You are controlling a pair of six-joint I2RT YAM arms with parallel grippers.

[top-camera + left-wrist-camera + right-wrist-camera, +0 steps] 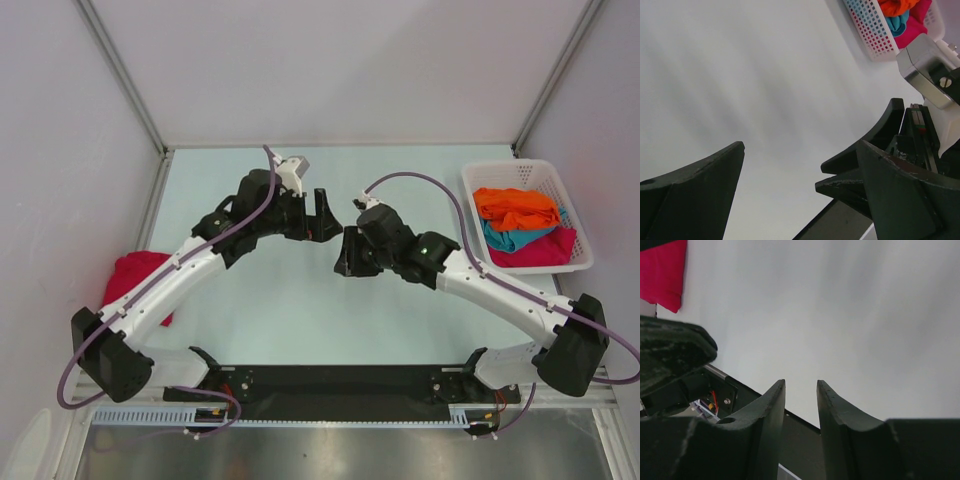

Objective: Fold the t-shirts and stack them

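Gaping L jaws; R jaws ajar

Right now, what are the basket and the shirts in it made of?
The basket: likely moulded white plastic, faintly glossy, with rigid grid walls. The orange t-shirt, teal t-shirt and crimson t-shirt: soft matte cloth, probably knit; they lie crumpled in folds.

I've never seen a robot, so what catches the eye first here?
The white-and-black left arm and right arm arch together over the pale table's middle, jaws empty. A white slatted plastic basket at far right holds an orange cloth t-shirt, a teal t-shirt and a crimson t-shirt. Another crimson red t-shirt lies at the table's left edge.
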